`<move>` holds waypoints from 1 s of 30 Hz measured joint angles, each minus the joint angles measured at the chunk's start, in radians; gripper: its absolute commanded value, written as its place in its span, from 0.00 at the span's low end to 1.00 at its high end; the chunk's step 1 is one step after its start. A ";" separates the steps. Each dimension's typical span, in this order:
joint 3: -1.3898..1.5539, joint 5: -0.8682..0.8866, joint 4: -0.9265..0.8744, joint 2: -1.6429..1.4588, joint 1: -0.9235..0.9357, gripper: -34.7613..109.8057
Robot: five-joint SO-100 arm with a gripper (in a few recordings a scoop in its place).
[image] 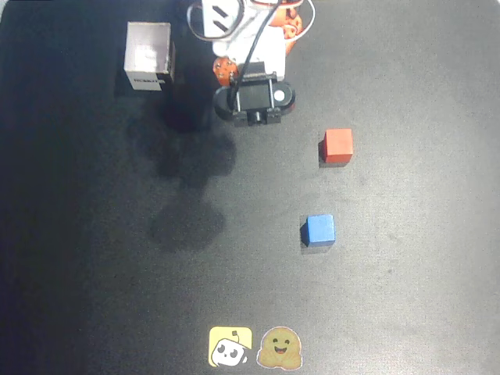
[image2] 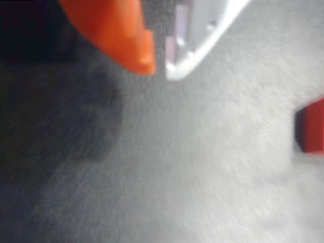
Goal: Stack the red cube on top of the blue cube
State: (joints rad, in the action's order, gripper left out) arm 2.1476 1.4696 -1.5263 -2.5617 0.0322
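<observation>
Dark matte tabletop [image: 94, 258] fills the overhead view, with the robot arm [image: 250, 39] reaching in from the top edge and its black wrist block hanging over the surface just below the base. To the right of that block, and apart from it, sits the red cube [image: 337, 145]; the blue cube [image: 319, 230] rests lower down and slightly left of the red one, the two well apart and both flat on the table. A white box [image: 148, 56] stands near the upper left, and two cartoon stickers [image: 255, 347] lie side by side at the bottom edge. Soft shadows of the arm spread across the table to the left of centre. From above, the fingers are hidden under the wrist block. The blurred wrist view supplies them: the gripper [image2: 158, 68] shows an orange finger [image2: 126, 35] and a white finger [image2: 202, 35] with their tips nearly together, only a thin gap between them and nothing held, above bare grey surface. At that view's right edge, part of the red cube [image2: 311, 126] appears, clear of both fingers.
</observation>
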 measured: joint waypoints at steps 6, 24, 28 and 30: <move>-0.341 -0.012 -0.037 0.213 -0.014 0.24; -0.376 -0.014 -0.081 0.336 0.009 0.24; -0.396 -0.021 -0.149 0.379 0.006 0.24; -0.414 -0.017 -0.172 0.391 0.014 0.24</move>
State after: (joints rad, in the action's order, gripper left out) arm 1.7334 1.4527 -1.6981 -2.1706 0.0460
